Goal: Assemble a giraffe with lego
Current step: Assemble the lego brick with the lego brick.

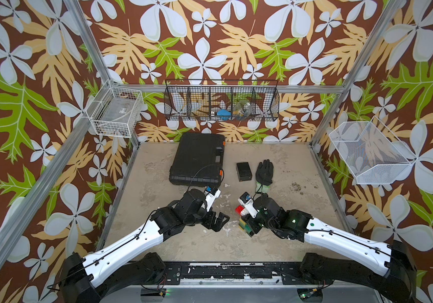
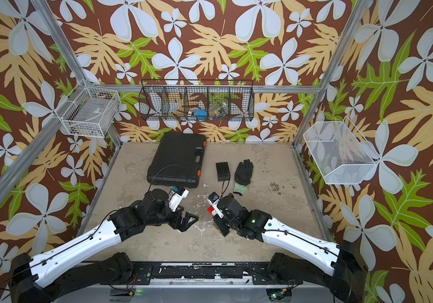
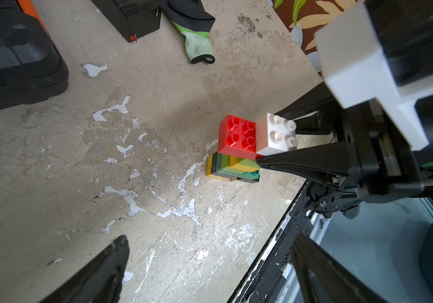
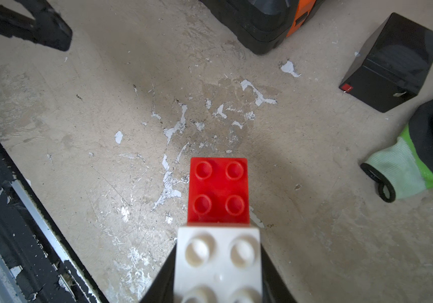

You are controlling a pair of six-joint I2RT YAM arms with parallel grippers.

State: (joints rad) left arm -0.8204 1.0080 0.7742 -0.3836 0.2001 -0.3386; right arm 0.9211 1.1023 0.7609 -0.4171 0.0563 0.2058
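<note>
The giraffe (image 3: 236, 157) shows from above in the left wrist view: a red head brick (image 3: 237, 136) with a white brick (image 3: 275, 135) on it, over lime, yellow, dark green and black bricks. My right gripper (image 3: 270, 139) is shut on that white-and-red head; its own view shows the white brick (image 4: 218, 265) between the jaws and the red brick (image 4: 219, 191) beyond. In both top views the giraffe (image 1: 244, 225) (image 2: 211, 211) is partly hidden under the right wrist. My left gripper (image 1: 220, 219) (image 2: 187, 219) (image 3: 210, 242) stands open and empty to its left.
A black case (image 1: 197, 157) lies at the back left, with a small black box (image 1: 244, 171) and a black-and-green glove (image 1: 264, 173) behind the grippers. Wire baskets (image 1: 222, 101) hang on the walls. The table's black front rail (image 3: 275, 249) runs close by the giraffe.
</note>
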